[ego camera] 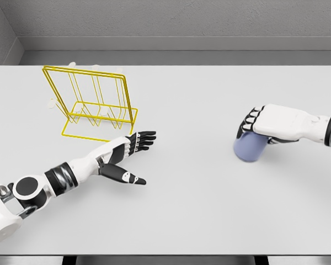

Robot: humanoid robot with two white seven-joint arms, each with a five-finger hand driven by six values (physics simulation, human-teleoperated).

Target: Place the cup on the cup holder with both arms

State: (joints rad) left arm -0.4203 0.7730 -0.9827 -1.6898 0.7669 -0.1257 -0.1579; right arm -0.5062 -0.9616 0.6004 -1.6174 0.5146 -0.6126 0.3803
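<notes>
Head view shows a wide pale grey surface (209,210) filling most of the frame, with a grey wall behind it. At the upper left stands the cup holder (94,105), a yellow wire rack with an upright back and a low base; some faint whitish shape shows behind it, too washed out to identify. From the lower left the left arm reaches in, its left hand (129,157) released, fingers straight and thumb splayed, hovering just in front of the rack and holding nothing. At the right of the frame the right hand (265,124) is wrapped over the cup (249,148), a pale blue one that looks tilted or lying on its side, well apart from the rack. The step in hand appears to be the pickup by the right arm. Next, I judge, the cup must travel leftward toward the middle, where the waiting open palm can take it and carry it on to the rack.
</notes>
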